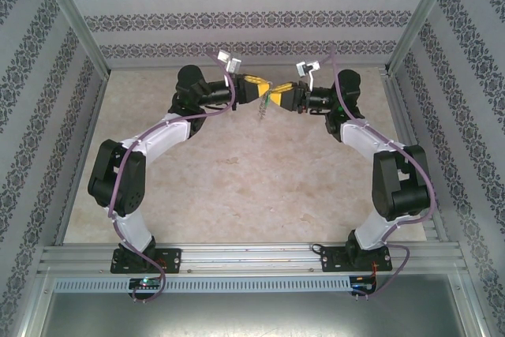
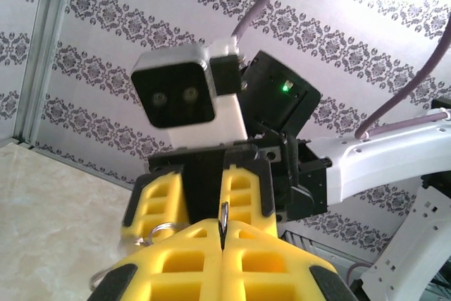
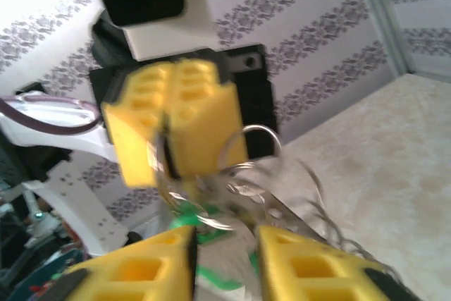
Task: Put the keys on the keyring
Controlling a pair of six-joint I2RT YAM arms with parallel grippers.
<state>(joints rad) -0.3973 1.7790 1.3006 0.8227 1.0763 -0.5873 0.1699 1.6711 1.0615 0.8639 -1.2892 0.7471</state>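
Observation:
Above the far middle of the table my two grippers meet tip to tip. My left gripper (image 1: 254, 88) (image 2: 223, 234) is shut on a thin wire loop of the keyring (image 2: 224, 215), which stands edge-on between its yellow pads. More rings and small metal pieces of the keyring (image 3: 243, 189) hang blurred under the left gripper (image 3: 168, 139). The green-headed key (image 3: 189, 218) dangles among them, in the gap between the fingers of my right gripper (image 3: 224, 244) (image 1: 284, 94). The right jaws stand apart, and the pads do not press on the key. The key and keyring bundle (image 1: 267, 106) hangs between the tips.
A beige marbled tabletop (image 1: 237, 187) lies well below both grippers. Patterned walls (image 1: 237, 21) and aluminium posts (image 1: 75, 13) close in the back and sides. The arm bases sit on a metal rail (image 1: 252, 258) at the near edge.

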